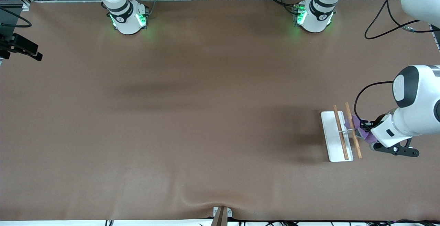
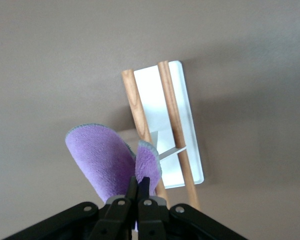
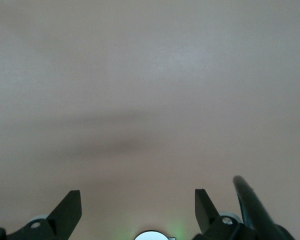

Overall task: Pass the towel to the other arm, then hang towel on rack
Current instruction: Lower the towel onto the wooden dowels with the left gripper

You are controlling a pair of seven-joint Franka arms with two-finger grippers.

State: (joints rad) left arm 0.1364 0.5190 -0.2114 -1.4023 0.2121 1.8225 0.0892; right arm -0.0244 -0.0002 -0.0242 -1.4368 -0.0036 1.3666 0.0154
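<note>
Here, operator, is what you have in front of you:

Left end effector: the left end effector (image 2: pixel 138 192) is clamped tight on the towel, and you see it up in the air just beside the rack, at the left arm's end of the desk.

Towel: the lilac towel (image 2: pixel 102 162) is pinched at one edge between the fingers (image 2: pixel 145 195); two soft lobes of it stand out past the fingertips. In your front view only a small purple patch (image 1: pixel 364 132) shows, right against the outer rod.

Rack: the rack (image 1: pixel 335 138) lies on the desk (image 1: pixel 192 116), a flat white base with two thin wooden rods joined by a thin metal crosspiece. One rod lies over the base; the other hangs past the base edge on the towel's side.

Towel against rack: you cannot tell from these views whether the cloth touches the rod or only hangs close to it.

Right end effector: the right end effector (image 3: pixel 138 210) stands wide open and holds nothing; its wrist view shows you only bare desk (image 3: pixel 150 100) below it. The right arm waits.
</note>
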